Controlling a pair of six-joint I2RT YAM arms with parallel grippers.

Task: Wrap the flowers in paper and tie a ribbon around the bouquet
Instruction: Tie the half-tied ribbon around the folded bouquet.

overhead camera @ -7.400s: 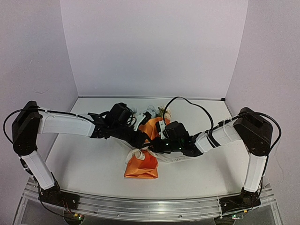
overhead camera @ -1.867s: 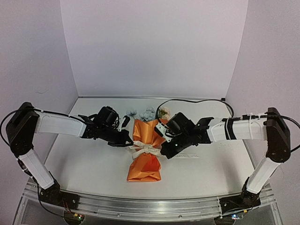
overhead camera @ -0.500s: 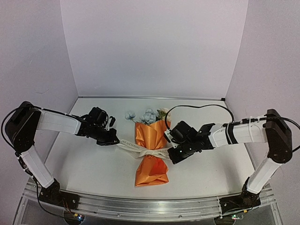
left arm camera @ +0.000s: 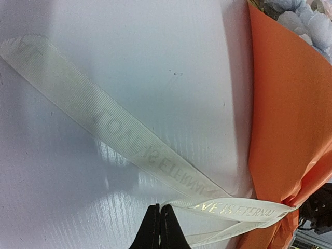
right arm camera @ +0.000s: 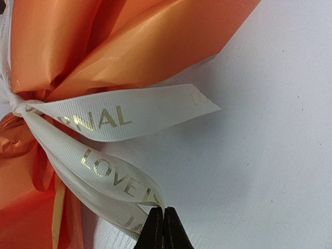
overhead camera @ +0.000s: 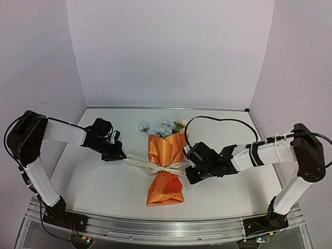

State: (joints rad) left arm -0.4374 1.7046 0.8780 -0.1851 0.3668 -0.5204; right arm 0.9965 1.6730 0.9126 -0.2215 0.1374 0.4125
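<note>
Between both claws the bouquet (overhead camera: 166,150) is laid; its ribbon (overhead camera: 140,161) is pinched in the closed left gripper (overhead camera: 121,156) and right gripper (overhead camera: 188,171).

Bouquet (overhead camera: 167,184) centred, ribbon (overhead camera: 140,162) strung sideways; passage behind and in front.

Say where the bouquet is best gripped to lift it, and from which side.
Probably the cinched waist of the bouquet, at the ribbon, from above, closing across its width: it lies flat and is narrowest there; the flared paper ends would crumple.

Pale lilac walls (overhead camera: 171,52), white table (overhead camera: 93,181)
</note>
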